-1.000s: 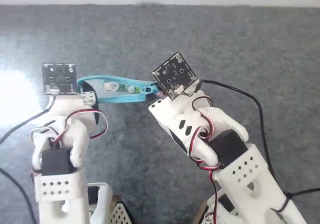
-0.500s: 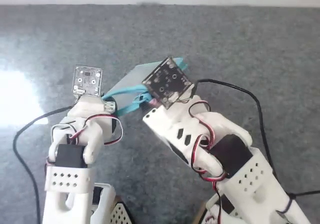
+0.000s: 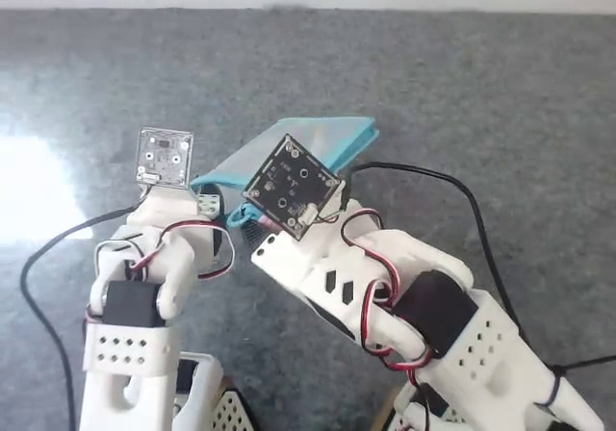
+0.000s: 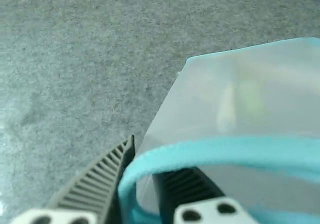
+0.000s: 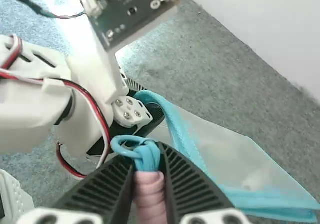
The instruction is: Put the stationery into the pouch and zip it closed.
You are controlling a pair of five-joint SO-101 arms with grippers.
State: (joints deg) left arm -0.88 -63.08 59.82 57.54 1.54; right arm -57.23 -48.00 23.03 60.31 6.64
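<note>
**Right end effector** (image 5: pixel 147 166): clenched on the zip pull (image 5: pixel 134 148), a teal cord loop with a pink piece (image 5: pixel 150 196) pinched between the jaws. It sits at the pouch's near end, on the zip line.

**Left end effector** (image 4: pixel 152 161): clenched on the pouch's teal rim, which passes between its jaws. It is just beside the right one, at the same end of the pouch.

**Pouch** (image 3: pixel 313 140): clear film walls with teal binding. It is held at its near end between your two arms and slants away from them. You cannot tell whether its far corner touches the counter (image 3: pixel 500 85).
- Judged light and limp. The film will likely buckle and fold rather than push back.
- The film looks slick, so do not rely on a grip there.
- The binding and zip tape look like the firmest parts, so take hold there, as the left arm does.

**Zip pull**: small and soft. The cord may slide out of the jaws if you tug sideways. Draw it along the zip line while the left grip holds the rim taut.

**Stationery** (image 4: pixel 250 101): faint pale and green shapes show through the pouch wall, away from the gripped end. They look loose, so expect them to slide if you tilt the pouch.
</note>
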